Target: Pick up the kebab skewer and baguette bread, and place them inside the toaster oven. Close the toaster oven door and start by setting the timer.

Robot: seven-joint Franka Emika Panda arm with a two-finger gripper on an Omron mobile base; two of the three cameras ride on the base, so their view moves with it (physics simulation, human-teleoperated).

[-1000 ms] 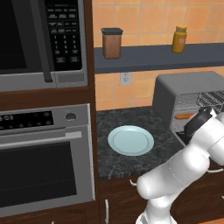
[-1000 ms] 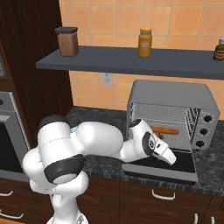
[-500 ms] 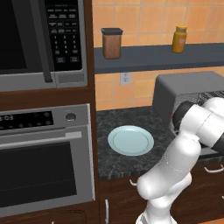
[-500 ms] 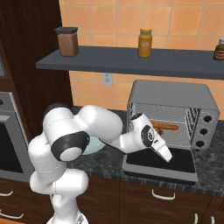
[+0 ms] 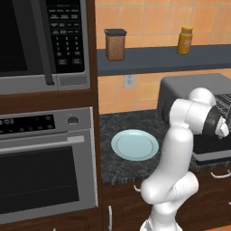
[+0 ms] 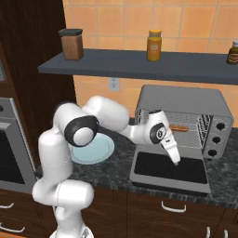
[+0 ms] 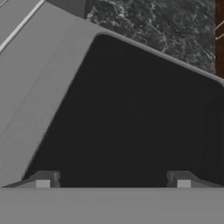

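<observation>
A simulated kitchen. A white robot arm is reaching to the right across a dark speckled counter [image 6: 218,188] toward the toaster oven [image 6: 186,100], a grey metal box with a rounded top that is sitting at the right end of the counter, against the orange tiled wall.

The toaster oven door [image 6: 169,169] is lying fully open, folded down flat toward the near edge of the counter, with its dark glass facing up. The gripper [image 6: 175,161] is pointing down and is hanging just above that glass, near the middle of the door. In the hand view, the two finger tips [image 7: 43,179] are standing wide apart with nothing between them, and the dark glass and grey frame of the door [image 7: 131,113] are lying beneath them.

Inside the oven, on the wire rack, the baguette bread [image 6: 179,128] is lying as a slim orange-brown stick, partly hidden behind the arm's wrist. I cannot make out the kebab skewer in any view.

To the left of the oven, a pale blue plate [image 5: 135,145] is sitting on the counter. A shelf [image 6: 139,65] above the counter is holding a brown canister [image 6: 71,44] on the left and an orange jar [image 6: 154,45] further right. At the far left, a black microwave [image 5: 43,40] is sitting above a built-in steel oven [image 5: 45,158].
</observation>
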